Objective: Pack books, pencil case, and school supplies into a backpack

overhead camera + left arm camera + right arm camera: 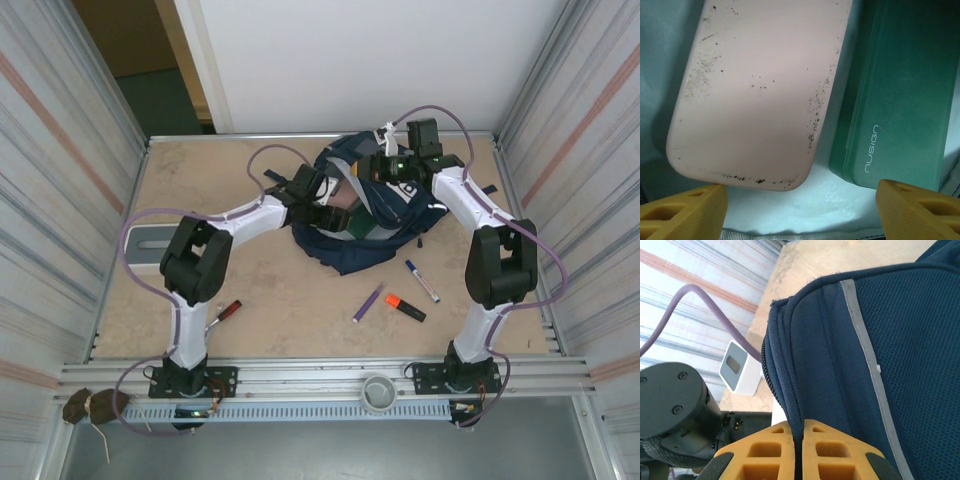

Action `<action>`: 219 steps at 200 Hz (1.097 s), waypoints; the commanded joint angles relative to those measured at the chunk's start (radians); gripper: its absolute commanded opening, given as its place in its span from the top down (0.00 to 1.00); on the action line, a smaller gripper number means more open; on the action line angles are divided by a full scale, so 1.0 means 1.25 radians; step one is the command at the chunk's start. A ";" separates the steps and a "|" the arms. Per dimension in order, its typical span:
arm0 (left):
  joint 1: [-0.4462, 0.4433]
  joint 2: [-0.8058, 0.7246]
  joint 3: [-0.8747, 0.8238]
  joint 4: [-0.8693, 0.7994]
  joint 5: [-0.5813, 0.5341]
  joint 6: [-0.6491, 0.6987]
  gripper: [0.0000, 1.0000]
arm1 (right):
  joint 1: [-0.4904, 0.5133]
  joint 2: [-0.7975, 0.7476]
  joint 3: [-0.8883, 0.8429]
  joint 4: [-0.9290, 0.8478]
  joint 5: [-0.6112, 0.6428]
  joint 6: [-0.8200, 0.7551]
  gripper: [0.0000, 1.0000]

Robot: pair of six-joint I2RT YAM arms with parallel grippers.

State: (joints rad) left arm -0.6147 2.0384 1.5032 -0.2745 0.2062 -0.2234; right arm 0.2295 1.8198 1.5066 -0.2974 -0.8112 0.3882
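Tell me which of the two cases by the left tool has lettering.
The green case, right of the pink case: it carries small white nusign lettering near one end, while the pink one is plain apart from dark specks.

backpack (350,255) far-ctr on table (270,290) | purple pen (368,301), orange highlighter (405,307), white marker (422,281) loose nr it

Pink case (760,90), green box (900,95) across backpack (362,256) interior

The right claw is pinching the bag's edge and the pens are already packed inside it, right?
Not the pens. The top view shows the purple pen, orange highlighter and white marker lying on the table beside the bag. The right claw does pinch the bag's edge.
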 commanded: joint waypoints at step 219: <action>0.126 -0.198 -0.153 0.105 0.038 -0.014 0.14 | -0.151 -0.251 -0.386 0.047 0.328 0.041 0.32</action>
State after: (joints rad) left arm -0.4545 1.6970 1.2018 -0.1013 0.2089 -0.2337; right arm 0.1017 1.5486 1.0718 -0.2901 -0.5949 0.3618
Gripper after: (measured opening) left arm 0.860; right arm 0.656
